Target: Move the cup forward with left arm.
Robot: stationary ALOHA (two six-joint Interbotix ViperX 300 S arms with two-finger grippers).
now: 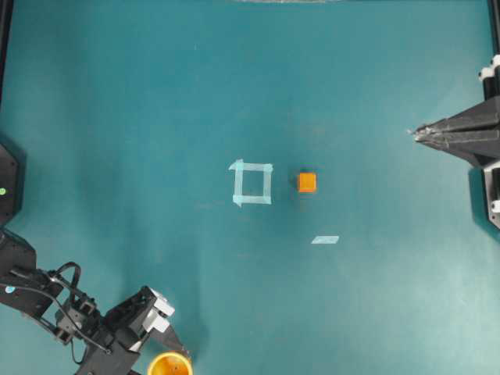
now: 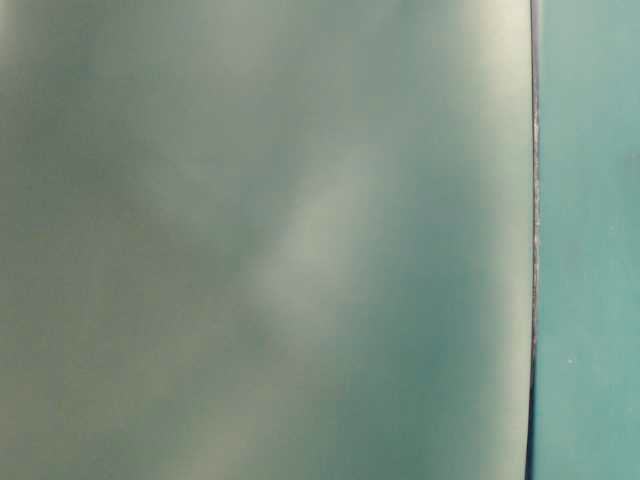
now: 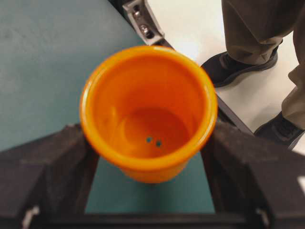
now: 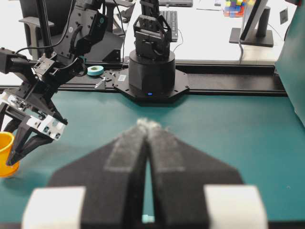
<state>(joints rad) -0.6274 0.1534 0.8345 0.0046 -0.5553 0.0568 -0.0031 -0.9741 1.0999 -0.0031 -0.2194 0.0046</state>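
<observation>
The cup (image 1: 169, 364) is small, round and yellow-orange, and it stands at the near edge of the teal table, partly cut off by the frame. In the left wrist view the cup (image 3: 147, 114) fills the middle, its darker orange inside showing. My left gripper (image 3: 150, 143) has a black finger against each side of it, shut on it. From the right wrist view the left gripper (image 4: 21, 145) straddles the cup (image 4: 5, 155), which rests on the table. My right gripper (image 1: 414, 133) stays folded to a point at the right edge, and its fingers (image 4: 138, 143) meet at the tips.
A pale tape square (image 1: 252, 182) marks the table's middle, with a small orange cube (image 1: 307, 182) just right of it and a tape strip (image 1: 325, 240) nearer. The table edge and a person's legs (image 3: 257, 28) lie just beyond the cup. The table-level view is a blank blur.
</observation>
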